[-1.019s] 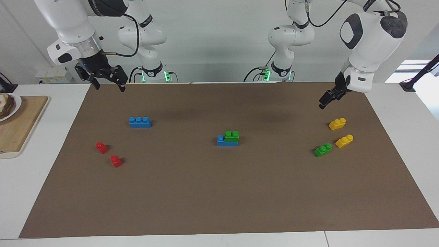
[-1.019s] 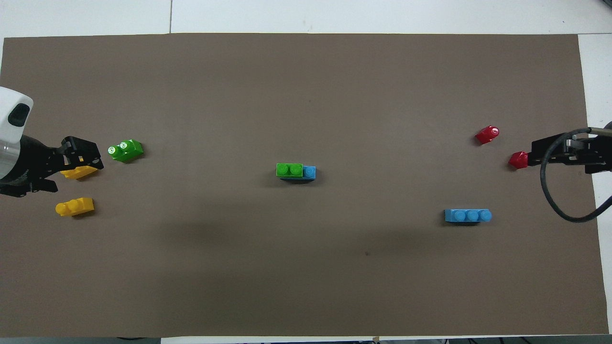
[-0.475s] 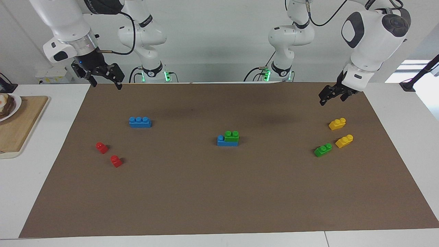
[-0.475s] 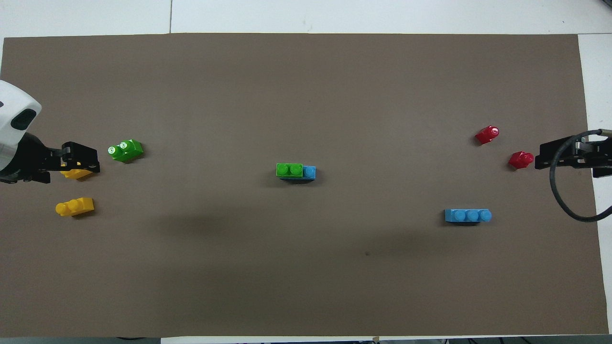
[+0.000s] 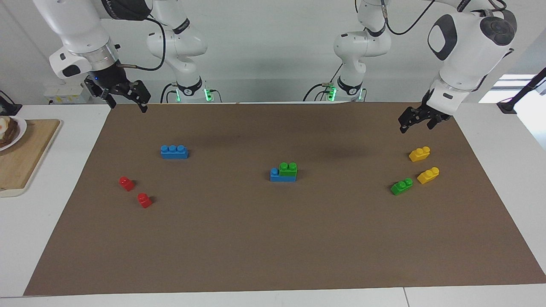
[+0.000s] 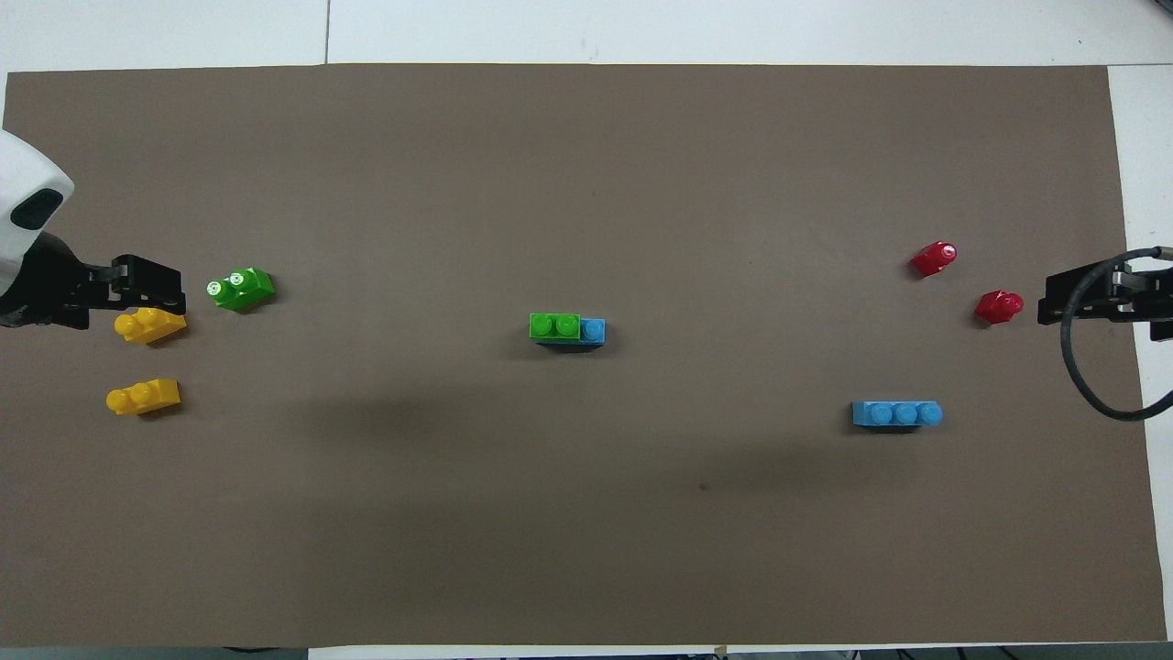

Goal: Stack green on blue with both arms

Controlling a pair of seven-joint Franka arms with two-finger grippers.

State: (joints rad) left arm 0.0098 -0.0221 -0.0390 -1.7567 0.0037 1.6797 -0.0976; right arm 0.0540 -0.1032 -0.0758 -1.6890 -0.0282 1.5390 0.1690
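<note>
Both grippers hang raised with nothing in them. The right gripper (image 5: 126,102), jaws spread, is over the mat's edge between 10 and 11 o'clock from the lone blue brick (image 5: 174,152). The left gripper (image 5: 416,121), also spread, is at 12 o'clock from 2 yellow bricks (image 5: 419,154). Mid-mat, 1 green brick (image 5: 288,169) sits on a blue brick (image 5: 281,176). The spare green brick (image 5: 401,186) lies at 3 o'clock, toward the left arm's end.
</note>
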